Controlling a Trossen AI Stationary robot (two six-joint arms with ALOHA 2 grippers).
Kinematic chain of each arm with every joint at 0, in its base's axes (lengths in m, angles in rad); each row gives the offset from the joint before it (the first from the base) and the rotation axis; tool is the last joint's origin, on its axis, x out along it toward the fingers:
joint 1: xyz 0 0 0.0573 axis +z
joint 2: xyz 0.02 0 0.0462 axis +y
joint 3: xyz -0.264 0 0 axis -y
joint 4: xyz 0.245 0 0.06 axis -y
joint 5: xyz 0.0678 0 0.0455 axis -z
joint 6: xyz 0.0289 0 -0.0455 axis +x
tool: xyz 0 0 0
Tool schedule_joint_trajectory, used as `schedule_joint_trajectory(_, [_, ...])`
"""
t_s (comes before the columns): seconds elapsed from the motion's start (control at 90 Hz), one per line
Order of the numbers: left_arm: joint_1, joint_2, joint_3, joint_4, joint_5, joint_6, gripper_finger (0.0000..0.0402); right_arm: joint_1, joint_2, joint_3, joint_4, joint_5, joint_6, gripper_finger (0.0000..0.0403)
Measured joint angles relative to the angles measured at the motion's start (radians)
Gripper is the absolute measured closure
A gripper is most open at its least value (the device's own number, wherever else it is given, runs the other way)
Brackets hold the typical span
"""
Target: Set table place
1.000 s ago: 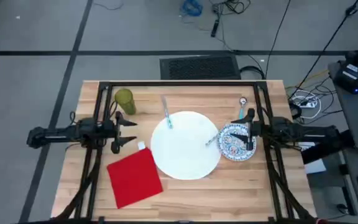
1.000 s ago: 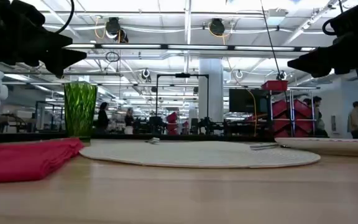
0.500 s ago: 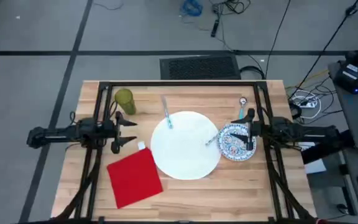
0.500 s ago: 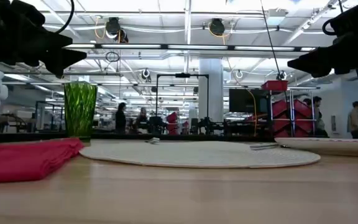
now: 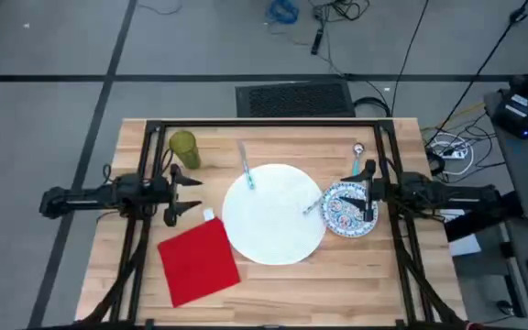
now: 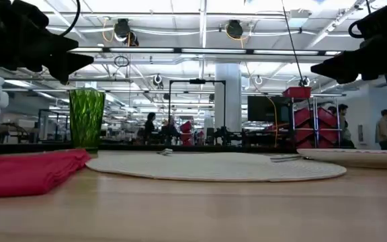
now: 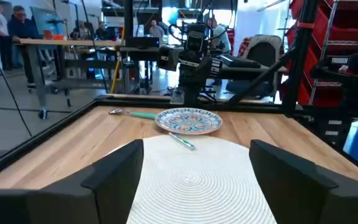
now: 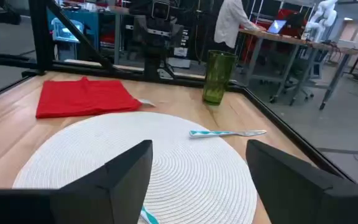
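Nothing on the table [image 5: 356, 275] has moved since a second ago; both arms hang unchanged, left gripper [image 5: 183, 195] and right gripper [image 5: 367, 197] spread wide and empty. Red napkin [image 5: 199, 260] lies at five o'clock from the left gripper, nearest it; the blue-patterned plate [image 5: 345, 212] sits under the right gripper.

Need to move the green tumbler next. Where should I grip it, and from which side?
Grip the green tumbler around its side wall about mid-height, coming in level with the left gripper, which hangs open closest to it. It stands upright near the table's far left corner, with clear wood around it. Its straight ribbed wall suits a two-finger side pinch better than a top-down grab at the rim.
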Motion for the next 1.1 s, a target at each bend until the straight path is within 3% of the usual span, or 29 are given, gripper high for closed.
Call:
schedule_joint_trajectory(0.711, [0.000, 0.000, 0.000, 0.003, -0.007, 0.023, 0.0122, 0.000, 0.000, 0.000, 0.000, 0.000, 0.003, 0.0154])
schedule_joint_trajectory(0.978, [0.000, 0.000, 0.001, 0.247, -0.064, 0.000, 0.0122, 0.000, 0.000, 0.000, 0.103, 0.000, 0.198, 0.0154])
schedule_joint_trajectory(1.1, [0.000, 0.004, 0.062, 0.206, -0.153, -0.003, 0.0122, -0.001, 0.002, 0.022, 0.152, 0.002, 0.251, 0.0154])
